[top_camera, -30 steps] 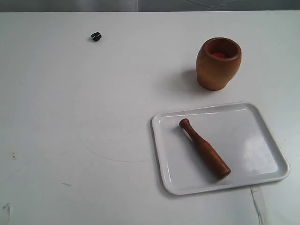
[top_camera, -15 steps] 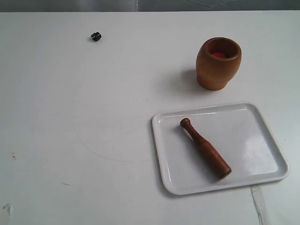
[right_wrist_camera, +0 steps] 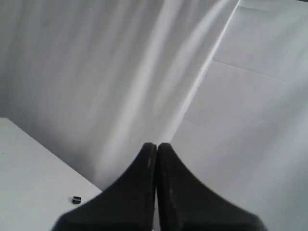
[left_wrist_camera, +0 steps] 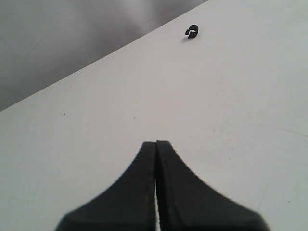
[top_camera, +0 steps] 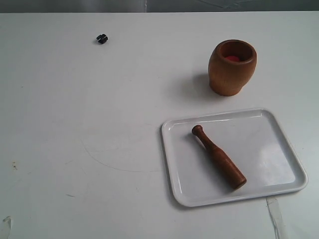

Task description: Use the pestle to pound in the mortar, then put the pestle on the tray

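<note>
The light brown mortar (top_camera: 232, 67) stands upright at the back right of the table, red showing inside it. In front of it lies the white tray (top_camera: 279, 134), and the dark reddish-brown pestle (top_camera: 219, 158) rests diagonally on it, knob end toward the back left. Neither arm shows in the exterior view. My left gripper (left_wrist_camera: 156, 143) is shut with nothing in it, above bare table. My right gripper (right_wrist_camera: 156, 145) is also shut and empty, pointing toward a white curtain beyond the table; mortar, pestle and tray are out of both wrist views.
A tiny black object (top_camera: 102, 38) lies at the back left of the table, also seen as a small black clip (left_wrist_camera: 192, 32) in the left wrist view and a dark speck (right_wrist_camera: 76, 199) in the right wrist view. A strip of tape (top_camera: 275, 216) lies in front of the tray.
The pestle has shifted very slightly on the tray, a few pixels to the right. Nothing else on the table has moved.
</note>
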